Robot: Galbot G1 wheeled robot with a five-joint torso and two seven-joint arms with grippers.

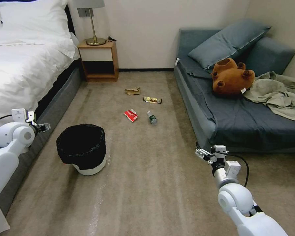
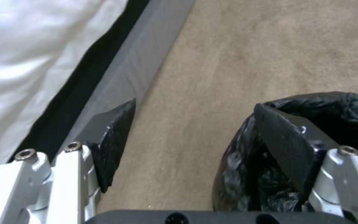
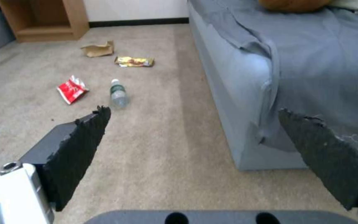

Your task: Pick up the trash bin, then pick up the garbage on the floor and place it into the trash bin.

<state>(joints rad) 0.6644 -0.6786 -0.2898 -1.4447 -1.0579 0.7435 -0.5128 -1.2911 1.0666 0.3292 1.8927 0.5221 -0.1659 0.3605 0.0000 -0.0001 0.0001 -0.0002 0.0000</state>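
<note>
Trash bin [image 1: 88, 165] on carpet by bed [image 1: 19, 68], prob light, stiff wall w/ slippery bag [image 1: 81, 142] over rim, so pinch rim; left hand [image 2: 195, 146] open beside it, right hand [image 3: 195, 146] open, idle near sofa [image 1: 239, 121]

Carpet [image 1: 160, 183], trash bin [image 1: 83, 149], perhaps four scraps [image 1: 142, 105]

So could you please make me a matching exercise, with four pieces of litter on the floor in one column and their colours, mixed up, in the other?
Things:
1. snack packet
2. bottle
3. candy wrapper
4. paper bag

Colours:
A. plain brown
B. red and white
C. shiny gold-brown
D. clear with a green label

Pairs: 1-B, 2-D, 3-C, 4-A
</note>
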